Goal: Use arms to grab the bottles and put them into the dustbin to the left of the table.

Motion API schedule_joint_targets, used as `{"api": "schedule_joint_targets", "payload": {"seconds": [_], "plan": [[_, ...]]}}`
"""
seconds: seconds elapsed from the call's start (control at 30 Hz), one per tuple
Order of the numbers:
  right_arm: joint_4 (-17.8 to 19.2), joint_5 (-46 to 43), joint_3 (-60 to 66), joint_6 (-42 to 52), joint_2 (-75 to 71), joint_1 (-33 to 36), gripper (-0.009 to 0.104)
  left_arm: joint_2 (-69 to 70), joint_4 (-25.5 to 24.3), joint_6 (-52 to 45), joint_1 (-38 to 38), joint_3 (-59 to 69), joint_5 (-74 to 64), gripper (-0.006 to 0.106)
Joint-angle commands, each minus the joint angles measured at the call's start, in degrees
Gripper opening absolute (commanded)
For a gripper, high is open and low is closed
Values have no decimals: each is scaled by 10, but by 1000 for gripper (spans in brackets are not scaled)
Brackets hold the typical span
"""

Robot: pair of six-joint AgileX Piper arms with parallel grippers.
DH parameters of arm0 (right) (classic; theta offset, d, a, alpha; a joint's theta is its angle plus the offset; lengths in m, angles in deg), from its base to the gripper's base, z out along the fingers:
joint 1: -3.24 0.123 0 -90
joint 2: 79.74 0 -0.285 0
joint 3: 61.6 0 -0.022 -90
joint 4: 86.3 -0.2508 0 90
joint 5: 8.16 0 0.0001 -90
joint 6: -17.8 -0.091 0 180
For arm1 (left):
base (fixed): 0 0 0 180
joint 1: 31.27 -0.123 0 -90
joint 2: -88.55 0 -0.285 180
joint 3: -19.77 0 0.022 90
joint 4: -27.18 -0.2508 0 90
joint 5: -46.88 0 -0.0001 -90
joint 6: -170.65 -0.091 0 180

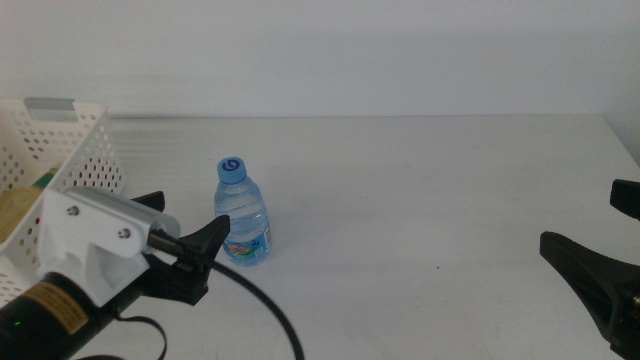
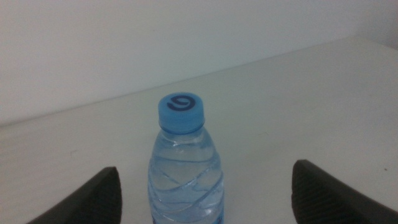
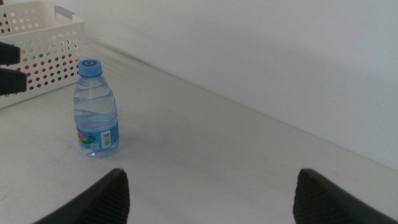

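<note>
One water bottle [image 1: 243, 215], clear with a blue cap, stands upright on the white table [image 1: 430, 190], just right of the perforated dustbin [image 1: 70, 150]. Left gripper [image 1: 213, 243] sits close beside it, jaws spread wide, bottle just ahead of them but untouched. Right gripper [image 3: 208, 196] waits well apart at the table's right side, jaws likewise spread.

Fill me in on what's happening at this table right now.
The left gripper is at the small blue-capped water bottle, jaws open just short of it and not closed on it. The bottle stands upright on the white table, near the perforated white dustbin at the table's left, which already holds something. The right gripper waits open at the right edge, holding nothing.
</note>
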Motion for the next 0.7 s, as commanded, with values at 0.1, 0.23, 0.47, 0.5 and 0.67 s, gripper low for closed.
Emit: {"api": "schedule_joint_targets", "payload": {"seconds": [0.1, 0.23, 0.47, 0.5, 0.67], "plan": [[6, -40, -15, 7, 1, -4, 79, -63, 23, 9, 2, -13, 129, 90], [6, -40, -15, 7, 1, -4, 79, -104, 23, 9, 2, -18, 198, 90], [6, -40, -15, 7, 1, -4, 79, -169, 23, 3, 1, -69, 198, 90], [6, -40, -15, 7, 1, -4, 79, -179, 23, 3, 1, -77, 198, 90], [6, -40, -15, 7, 1, -4, 79, -223, 36, 3, 1, -107, 197, 90]]}}
